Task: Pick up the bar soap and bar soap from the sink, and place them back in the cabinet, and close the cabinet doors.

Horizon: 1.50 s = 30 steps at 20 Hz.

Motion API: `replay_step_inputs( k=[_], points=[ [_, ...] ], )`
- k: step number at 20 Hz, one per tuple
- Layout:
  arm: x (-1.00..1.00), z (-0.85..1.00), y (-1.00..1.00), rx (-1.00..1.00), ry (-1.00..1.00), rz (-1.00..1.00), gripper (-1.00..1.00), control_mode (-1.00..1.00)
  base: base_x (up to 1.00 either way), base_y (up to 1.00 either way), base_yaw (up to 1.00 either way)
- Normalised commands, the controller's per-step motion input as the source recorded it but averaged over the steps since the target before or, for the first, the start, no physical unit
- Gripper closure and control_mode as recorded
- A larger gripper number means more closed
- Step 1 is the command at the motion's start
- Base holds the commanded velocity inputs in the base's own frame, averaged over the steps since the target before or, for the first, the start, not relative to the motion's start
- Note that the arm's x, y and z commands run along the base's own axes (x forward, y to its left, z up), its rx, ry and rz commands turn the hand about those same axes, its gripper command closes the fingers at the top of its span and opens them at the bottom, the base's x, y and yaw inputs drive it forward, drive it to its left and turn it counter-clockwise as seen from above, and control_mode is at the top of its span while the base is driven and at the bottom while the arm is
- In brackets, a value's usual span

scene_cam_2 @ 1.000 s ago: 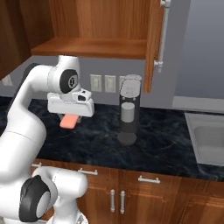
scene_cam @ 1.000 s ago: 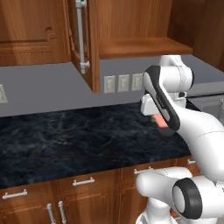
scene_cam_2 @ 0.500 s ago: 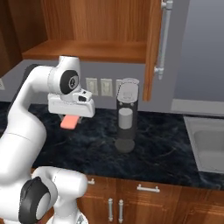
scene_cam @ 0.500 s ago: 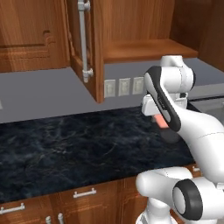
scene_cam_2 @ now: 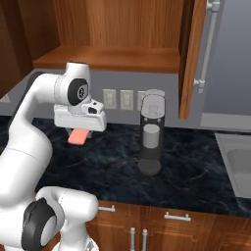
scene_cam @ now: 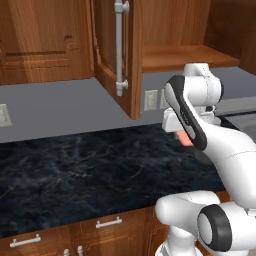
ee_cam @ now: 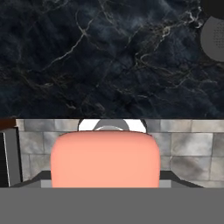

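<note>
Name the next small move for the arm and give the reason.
Probably lift the gripper up toward the cabinet shelf. It holds a bar soap above the dark counter, well below the shelf, and the cabinet door stands open, so the way in looks clear.

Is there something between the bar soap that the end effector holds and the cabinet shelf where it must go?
Nothing visible blocks it. The bar soap hangs in the end effector above the dark counter, and the cabinet shelf lies bare above it. The open door and the dark appliance stand off to the side.
</note>
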Motion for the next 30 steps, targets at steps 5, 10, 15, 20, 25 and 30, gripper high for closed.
replay_step_inputs(
  k=[5,10,15,20,25,30],
  points=[
    [0.00,0.00,0.00,0.00,0.00,0.00,1.00,1.00,0.26,0.33,0.00],
    [0.00,0.00,0.00,0.00,0.00,0.00,1.00,1.00,0.41,0.02,0.00],
    [0.00,0.00,0.00,0.00,0.00,0.00,1.00,1.00,0.30,-0.14,0.02],
    [0.00,0.00,0.00,0.00,0.00,0.00,1.00,1.00,0.02,-0.38,0.06],
    [0.00,0.00,0.00,0.00,0.00,0.00,1.00,1.00,0.00,-0.45,0.04],
    [0.00,0.00,0.00,0.00,0.00,0.00,1.00,1.00,0.00,-0.42,0.00]
  ],
)
